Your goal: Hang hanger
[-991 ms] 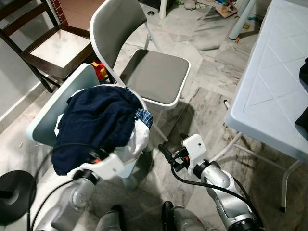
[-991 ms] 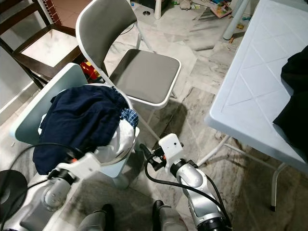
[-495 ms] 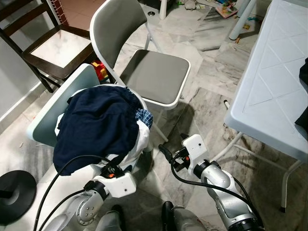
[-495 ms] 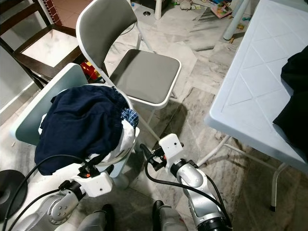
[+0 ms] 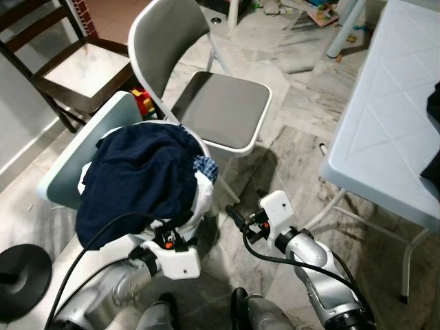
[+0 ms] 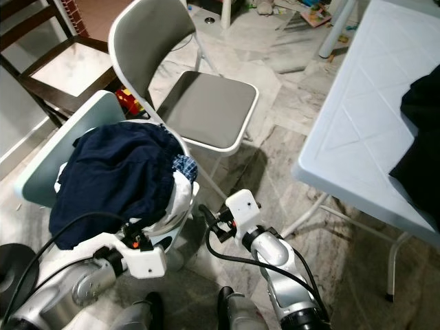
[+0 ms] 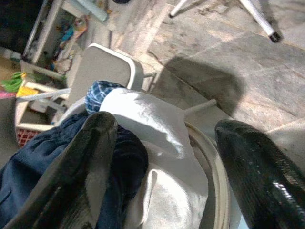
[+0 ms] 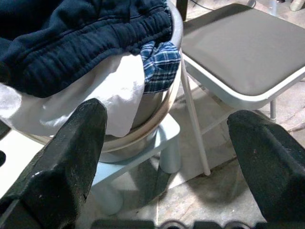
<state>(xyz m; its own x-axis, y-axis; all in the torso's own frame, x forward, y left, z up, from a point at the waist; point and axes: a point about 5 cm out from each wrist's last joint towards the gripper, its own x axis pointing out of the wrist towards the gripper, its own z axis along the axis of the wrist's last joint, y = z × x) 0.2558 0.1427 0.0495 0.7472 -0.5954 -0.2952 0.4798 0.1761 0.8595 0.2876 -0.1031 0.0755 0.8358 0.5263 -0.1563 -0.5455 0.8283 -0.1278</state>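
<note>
Still No Hanger in Reach, Both Grippers Empty

Nowhere among the laundry can a hanger be made out; if one is here, it is buried or out of frame. The landmark is the round basin, a smooth pale tub sitting on a small light-blue stool. Heaped in the basin is a dark navy garment, soft and ribbed at its waistband, over a white cloth and a scrap of blue checked fabric.

Just beside the basin's near rim hovers the left gripper, its two black fingers spread wide and holding nothing. On the other side of the basin, low over the marble floor, the right gripper also stands spread and empty.

Behind the basin is a grey folding chair with a padded seat and thin white tube legs. Well off to the right stands a white moulded plastic table.

Likely risks: a reach into the limp pile could snag the loose cloth and drag it over the rim, or nudge the light basin off its stool.
</note>
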